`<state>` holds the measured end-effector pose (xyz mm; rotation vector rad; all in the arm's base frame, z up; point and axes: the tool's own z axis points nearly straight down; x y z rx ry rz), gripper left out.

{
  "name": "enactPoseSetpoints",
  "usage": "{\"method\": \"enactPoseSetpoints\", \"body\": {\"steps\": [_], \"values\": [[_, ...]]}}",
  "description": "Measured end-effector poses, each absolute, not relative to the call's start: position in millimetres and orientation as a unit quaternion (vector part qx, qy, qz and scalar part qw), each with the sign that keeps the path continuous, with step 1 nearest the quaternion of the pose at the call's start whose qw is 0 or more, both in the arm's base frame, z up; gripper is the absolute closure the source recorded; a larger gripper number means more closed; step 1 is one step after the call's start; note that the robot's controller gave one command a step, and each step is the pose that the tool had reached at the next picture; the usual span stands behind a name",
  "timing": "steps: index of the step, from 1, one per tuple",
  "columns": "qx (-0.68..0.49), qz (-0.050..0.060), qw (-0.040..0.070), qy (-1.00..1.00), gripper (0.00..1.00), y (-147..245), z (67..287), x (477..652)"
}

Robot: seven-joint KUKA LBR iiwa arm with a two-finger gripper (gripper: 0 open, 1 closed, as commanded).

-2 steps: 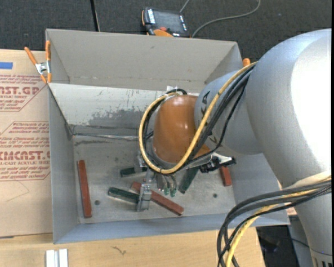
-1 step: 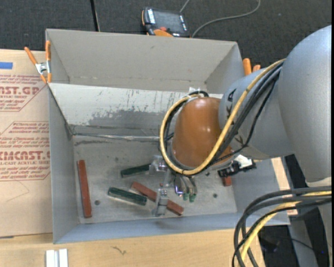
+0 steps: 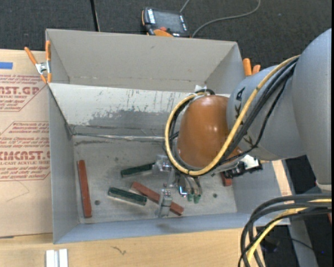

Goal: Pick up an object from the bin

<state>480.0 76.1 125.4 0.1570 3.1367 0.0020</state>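
My gripper (image 3: 165, 184) hangs low over the front middle of the bin floor, open, with one metal finger (image 3: 162, 164) toward the back and the other (image 3: 166, 203) toward the front. A red-brown flat bar (image 3: 147, 192) lies slanted beneath it, and the front finger stands at or on its right part. A dark green stick (image 3: 137, 171) lies just left of the back finger, its right end close to that fingertip. A dark green bar (image 3: 127, 196) rests left of the red-brown bar. I see nothing gripped between the fingers.
A long red-brown bar (image 3: 84, 188) lies along the left wall. A small red piece (image 3: 227, 179) sits at the right side of the floor, and a small green bit (image 3: 196, 198) shows under the wrist. The arm and its orange dome cover the bin's right half.
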Motion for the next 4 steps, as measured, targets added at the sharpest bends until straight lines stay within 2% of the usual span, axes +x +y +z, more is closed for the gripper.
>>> {"method": "enactPoseSetpoints", "body": {"steps": [1,2,3,4], "values": [[0.061,0.001,0.001,0.998,0.0,79.1,67.5,481.6],[0.061,0.001,0.003,0.998,0.0,79.7,68.1,483.2],[0.061,0.001,0.001,0.998,1.0,79.6,67.7,482.0],[0.061,0.001,0.001,0.998,1.0,80.2,91.8,482.3]]}}
